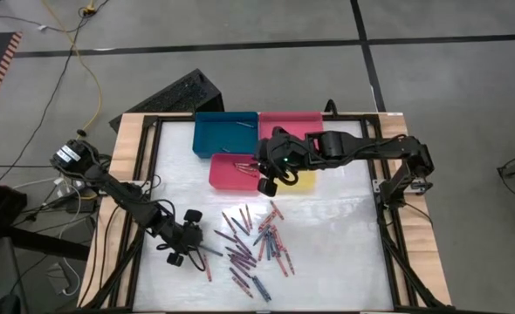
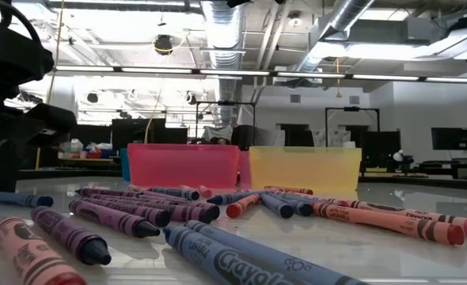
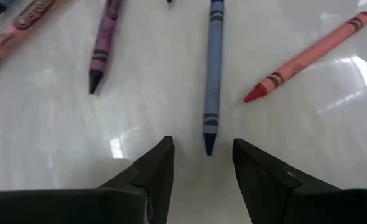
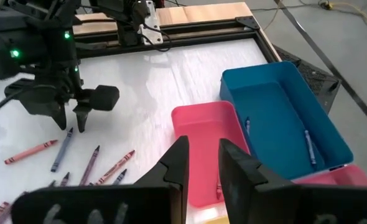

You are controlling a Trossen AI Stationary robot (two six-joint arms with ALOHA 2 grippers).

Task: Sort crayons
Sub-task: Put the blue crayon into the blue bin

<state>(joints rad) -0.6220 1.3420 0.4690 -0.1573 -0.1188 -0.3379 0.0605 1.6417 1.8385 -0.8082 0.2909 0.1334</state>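
Note:
Many crayons (image 1: 253,244), red, pink, purple and blue, lie scattered flat on the white table top; they also show in the low view (image 2: 178,210). My left gripper (image 3: 203,155) is open and low over the pile's left edge (image 1: 188,235). Its fingertips stand on either side of the pointed tip of a blue crayon (image 3: 212,74) without touching it. My right gripper (image 4: 202,163) hovers above the near pink tray (image 4: 202,140), at the far middle of the table (image 1: 271,174). Its fingers are a narrow gap apart with nothing between them.
A blue tray (image 1: 225,133) holding a few crayons and a red-pink tray (image 1: 290,122) stand at the far side. The pink tray (image 1: 233,171) and a yellow tray (image 1: 303,181) stand just nearer. A black frame rims the table (image 1: 144,174).

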